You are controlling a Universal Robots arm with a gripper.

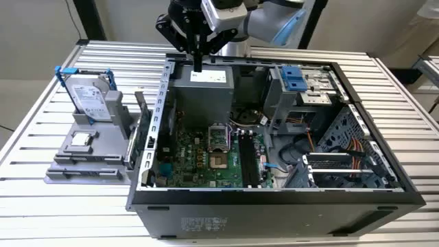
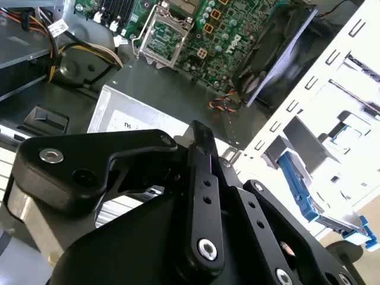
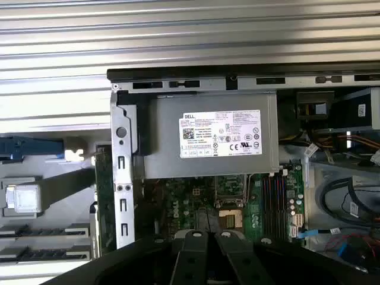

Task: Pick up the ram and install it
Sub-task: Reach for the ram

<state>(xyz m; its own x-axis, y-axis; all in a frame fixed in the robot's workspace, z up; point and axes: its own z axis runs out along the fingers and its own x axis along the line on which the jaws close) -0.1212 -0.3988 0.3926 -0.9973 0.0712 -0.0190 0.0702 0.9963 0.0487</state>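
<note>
We are looking at a ribbed bare-metal table [image 1: 41, 206], a computer case [image 1: 274, 211] of matt dark-grey sheet metal, a power supply [image 3: 166, 148] in dull grey metal wearing a white paper label [image 3: 220, 133], and a matt black gripper [image 1: 198, 66] carrying shiny metal screws [image 2: 207, 249].

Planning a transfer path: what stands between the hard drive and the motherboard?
In the exterior view, the case's upright side wall stands between the hard drive and the motherboard.

On my feed, bright even light on the ribbed tabletop [image 1: 41, 216], soft shadow inside the computer case [image 1: 274, 208], slotted metal panel [image 2: 350, 53] blown out white in the second wrist view, faint glare on the power supply label [image 3: 220, 133].
</note>
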